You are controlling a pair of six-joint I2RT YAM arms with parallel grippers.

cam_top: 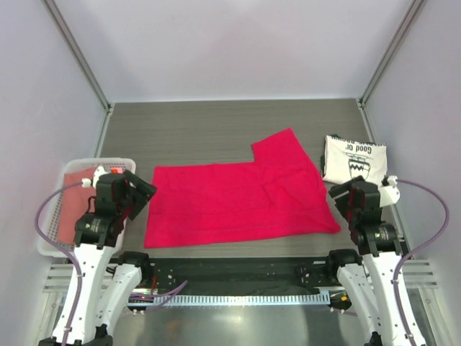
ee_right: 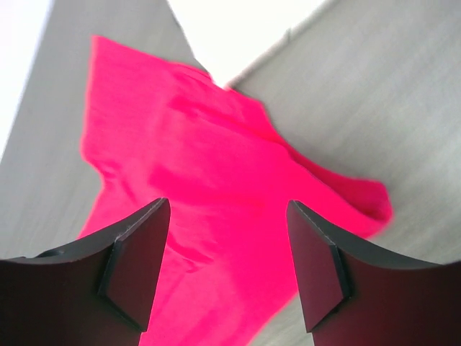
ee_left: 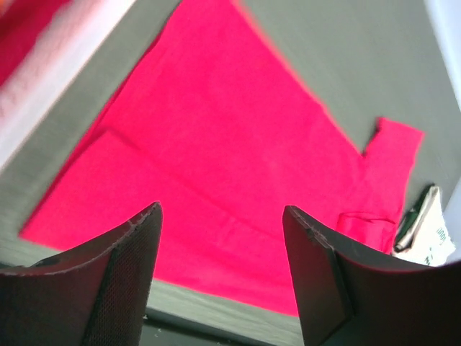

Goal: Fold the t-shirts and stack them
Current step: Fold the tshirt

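A spread t-shirt lies flat in the middle of the bench, one sleeve toward the far side. A folded t-shirt sits just beside it on the right. A basket stands at the bench's left edge.

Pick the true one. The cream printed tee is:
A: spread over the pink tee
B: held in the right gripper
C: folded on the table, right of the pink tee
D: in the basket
C: the cream tee lies folded on the table, just right of the pink tee.
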